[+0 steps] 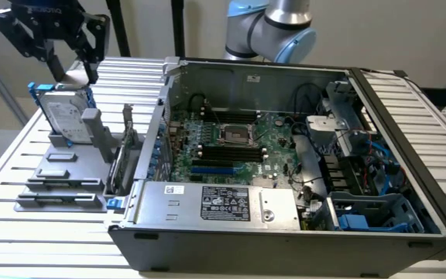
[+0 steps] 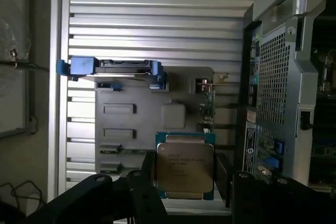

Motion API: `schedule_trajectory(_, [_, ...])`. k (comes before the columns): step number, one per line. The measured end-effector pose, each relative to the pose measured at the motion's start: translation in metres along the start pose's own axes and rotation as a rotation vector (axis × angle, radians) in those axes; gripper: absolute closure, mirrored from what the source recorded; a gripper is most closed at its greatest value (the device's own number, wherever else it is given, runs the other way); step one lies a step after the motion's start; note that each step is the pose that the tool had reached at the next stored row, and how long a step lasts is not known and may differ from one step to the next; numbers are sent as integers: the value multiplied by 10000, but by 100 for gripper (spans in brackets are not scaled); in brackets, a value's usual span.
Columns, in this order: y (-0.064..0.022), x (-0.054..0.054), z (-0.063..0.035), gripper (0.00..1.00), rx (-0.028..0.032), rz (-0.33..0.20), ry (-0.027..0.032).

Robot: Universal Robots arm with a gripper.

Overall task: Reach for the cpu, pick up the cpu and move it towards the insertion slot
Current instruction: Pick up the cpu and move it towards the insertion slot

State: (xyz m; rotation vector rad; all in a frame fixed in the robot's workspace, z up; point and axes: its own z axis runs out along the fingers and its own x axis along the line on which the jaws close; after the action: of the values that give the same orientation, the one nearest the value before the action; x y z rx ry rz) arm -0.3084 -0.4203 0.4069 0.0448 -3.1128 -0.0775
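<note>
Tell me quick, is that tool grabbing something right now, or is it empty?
Tool: closed, holding the cpu between its two fingers.

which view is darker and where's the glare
Wrist view is darker: the gripper is a near-black silhouette either side of the cpu, whose metal face is dimly lit. Exterior view is evenly lit, with a bright sheen on the slatted table and a glint on the slot frame.
</note>
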Motion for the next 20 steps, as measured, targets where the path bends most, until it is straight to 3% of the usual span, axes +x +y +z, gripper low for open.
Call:
schedule_trajectory(9, [-3,-402,-177,45,-2,2,63])
schedule_trajectory(20, [-16,-904,-225,45,-26,2,78])
